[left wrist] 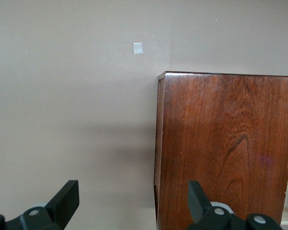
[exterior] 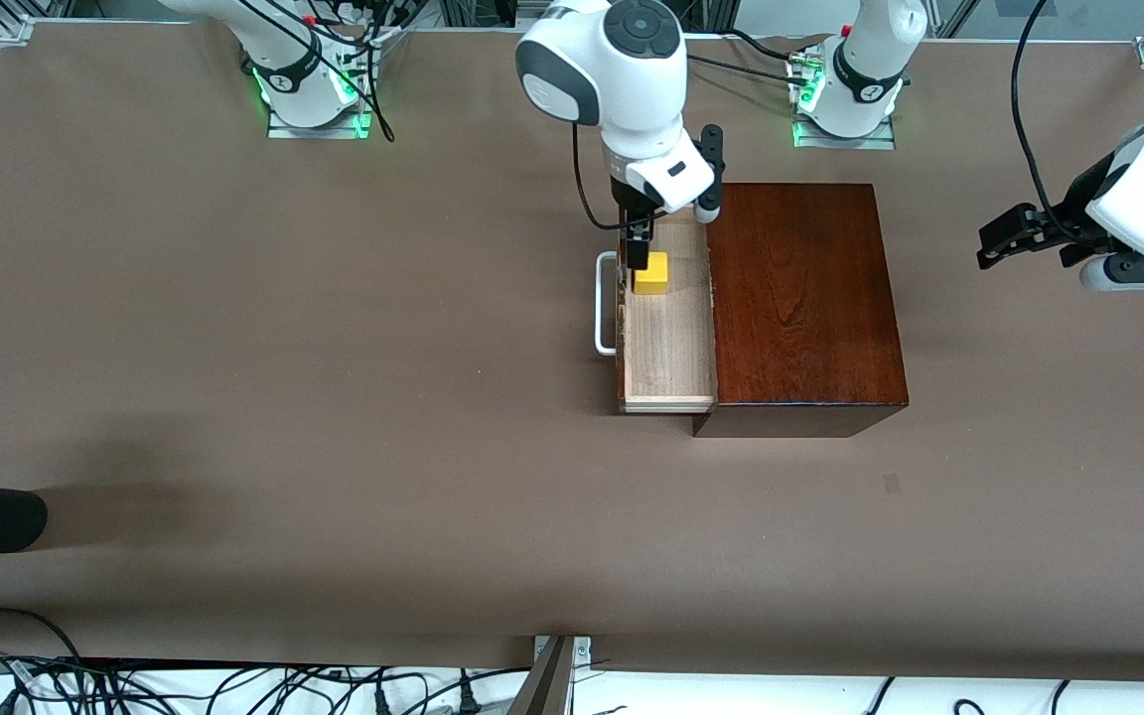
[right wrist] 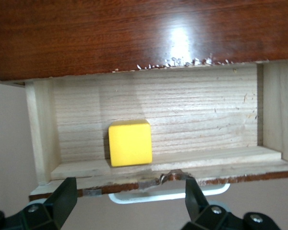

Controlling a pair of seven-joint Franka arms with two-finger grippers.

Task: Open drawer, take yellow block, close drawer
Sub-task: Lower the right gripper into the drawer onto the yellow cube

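Centre frame, the drawer (exterior: 668, 338) stands pulled open from the box (exterior: 800, 298), the yellow block (exterior: 651, 273) in its upper end. The right gripper (exterior: 640, 260), jaws spread, hangs over the block; it should centre, then descend squarely. At the right edge, the left gripper (exterior: 1004, 243) waits, jaws spread.
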